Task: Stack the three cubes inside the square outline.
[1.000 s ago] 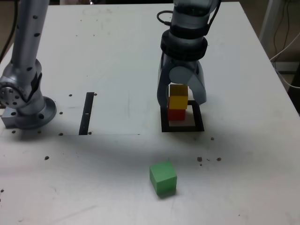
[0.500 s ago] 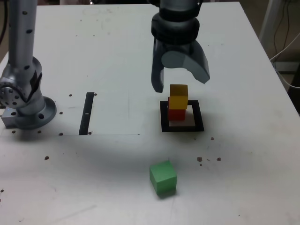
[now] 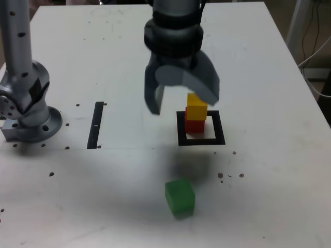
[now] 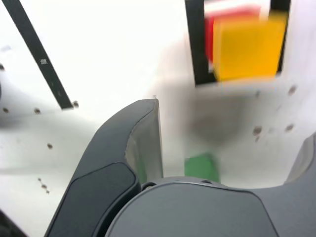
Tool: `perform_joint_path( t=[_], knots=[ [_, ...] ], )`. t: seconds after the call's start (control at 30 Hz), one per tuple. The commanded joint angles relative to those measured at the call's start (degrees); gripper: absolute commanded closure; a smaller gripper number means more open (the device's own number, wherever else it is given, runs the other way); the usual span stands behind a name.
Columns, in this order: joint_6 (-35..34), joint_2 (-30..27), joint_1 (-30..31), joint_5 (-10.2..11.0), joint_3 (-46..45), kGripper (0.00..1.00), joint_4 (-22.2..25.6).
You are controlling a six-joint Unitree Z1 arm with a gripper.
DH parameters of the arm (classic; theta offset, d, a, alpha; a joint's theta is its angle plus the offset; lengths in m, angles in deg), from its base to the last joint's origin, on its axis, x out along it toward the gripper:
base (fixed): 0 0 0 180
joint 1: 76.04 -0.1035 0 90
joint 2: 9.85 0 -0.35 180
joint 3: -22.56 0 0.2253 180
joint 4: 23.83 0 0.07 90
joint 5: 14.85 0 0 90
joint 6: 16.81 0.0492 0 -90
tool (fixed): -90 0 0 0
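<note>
The fingers of the gripper are spread wide and hold nothing; the gripper hangs in the air above the table, to the exterior view's left of the stack. The yellow cube sits on the red cube, and both stand inside the black square outline, near its far side. The green cube lies alone on the table, well apart from the outline and nearer to the camera. A thin black strip lies to the exterior view's left. In the wrist view the yellow cube covers most of the red one.
</note>
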Motion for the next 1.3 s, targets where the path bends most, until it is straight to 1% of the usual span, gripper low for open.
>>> perform_joint_path(
  t=[0.0,0.3,0.53,0.8,0.9,1.03,1.17,1.27],
  knots=[
    [-0.63,0.40,1.64,-0.38,0.53,0.00,-0.21],
    [-2.34,2.61,7.63,-1.93,0.24,0.00,-2.06],
    [-3.35,4.47,11.79,-2.97,-0.80,0.00,-4.69],
    [-3.56,7.81,14.84,-3.83,-0.41,0.00,-6.32],
    [-3.07,8.78,15.05,-3.63,-0.23,0.00,-6.46],
    [-1.14,9.67,15.21,-2.79,-0.06,0.00,-6.89],
    [2.36,10.04,16.04,-1.14,-0.02,0.00,-8.15],
    [6.63,10.18,16.90,0.52,-0.31,0.00,-9.79]
  ],
)
